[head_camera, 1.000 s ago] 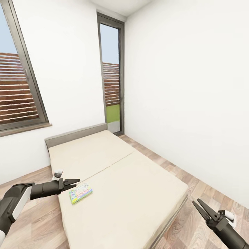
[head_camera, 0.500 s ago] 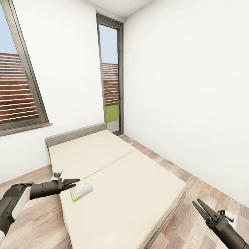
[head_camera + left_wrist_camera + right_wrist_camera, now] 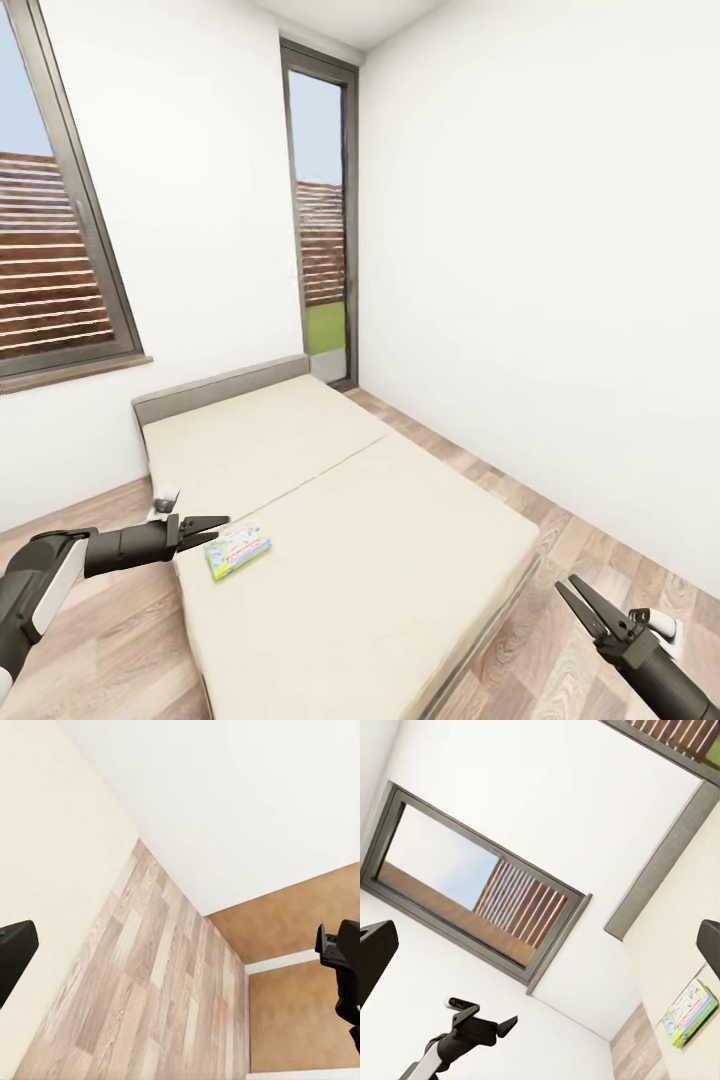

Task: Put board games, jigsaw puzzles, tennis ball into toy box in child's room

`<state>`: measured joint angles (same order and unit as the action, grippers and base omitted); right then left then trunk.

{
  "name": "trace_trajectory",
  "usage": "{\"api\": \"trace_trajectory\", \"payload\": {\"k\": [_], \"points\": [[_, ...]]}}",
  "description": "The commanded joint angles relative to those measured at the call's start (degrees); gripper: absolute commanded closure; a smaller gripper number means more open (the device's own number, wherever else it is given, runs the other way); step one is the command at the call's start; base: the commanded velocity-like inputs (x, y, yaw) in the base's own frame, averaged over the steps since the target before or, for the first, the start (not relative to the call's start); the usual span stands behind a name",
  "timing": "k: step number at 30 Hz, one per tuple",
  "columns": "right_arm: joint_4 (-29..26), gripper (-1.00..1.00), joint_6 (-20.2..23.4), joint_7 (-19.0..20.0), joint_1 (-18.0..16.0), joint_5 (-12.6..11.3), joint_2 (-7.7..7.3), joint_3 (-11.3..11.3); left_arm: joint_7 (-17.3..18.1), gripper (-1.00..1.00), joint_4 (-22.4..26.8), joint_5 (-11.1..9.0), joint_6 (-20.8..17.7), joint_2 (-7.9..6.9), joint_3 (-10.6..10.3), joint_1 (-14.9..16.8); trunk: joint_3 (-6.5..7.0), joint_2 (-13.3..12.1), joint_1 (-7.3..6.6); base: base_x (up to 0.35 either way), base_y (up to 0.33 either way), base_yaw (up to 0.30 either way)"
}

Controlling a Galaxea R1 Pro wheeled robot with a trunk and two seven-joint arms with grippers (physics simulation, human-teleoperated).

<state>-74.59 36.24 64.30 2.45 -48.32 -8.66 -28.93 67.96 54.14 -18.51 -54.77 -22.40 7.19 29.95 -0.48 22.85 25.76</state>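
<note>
A board game (image 3: 237,552) is lying flat near the bed's (image 3: 400,560) left edge, its long axis running diagonally across the cream mattress; its lettering is too small to read. The left gripper (image 3: 207,524) is hovering just beside the box's near corner, fingers spread open, holding nothing. The right gripper (image 3: 583,603) is hanging over the wood floor (image 3: 590,560), fingers slightly spread, its arm cut off by the frame.

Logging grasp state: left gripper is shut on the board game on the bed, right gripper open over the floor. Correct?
Not quite. In the head view the left gripper is not shut on the board game; it hovers beside it near the bed edge, empty. The right gripper is open over the floor, as stated.
</note>
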Motion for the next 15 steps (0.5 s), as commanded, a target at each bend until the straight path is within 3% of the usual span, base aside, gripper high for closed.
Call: {"api": "trace_trajectory", "payload": {"k": [1,15], "points": [[-0.04,-1.00,0.43,-0.07,0.01,-0.37,0.00,0.02,0.08,-1.00,-0.01,-0.13,-0.36,-0.01,0.01,0.02,-0.05,0.07,0.03,-0.001,0.186,0.000],[-0.05,-1.00,0.41,-0.07,0.01,-0.37,0.03,0.02,0.07,-1.00,-0.02,-0.12,-0.41,-0.11,0.06,0.02,0.02,0.07,0.03,0.000,0.257,-0.016]]}}
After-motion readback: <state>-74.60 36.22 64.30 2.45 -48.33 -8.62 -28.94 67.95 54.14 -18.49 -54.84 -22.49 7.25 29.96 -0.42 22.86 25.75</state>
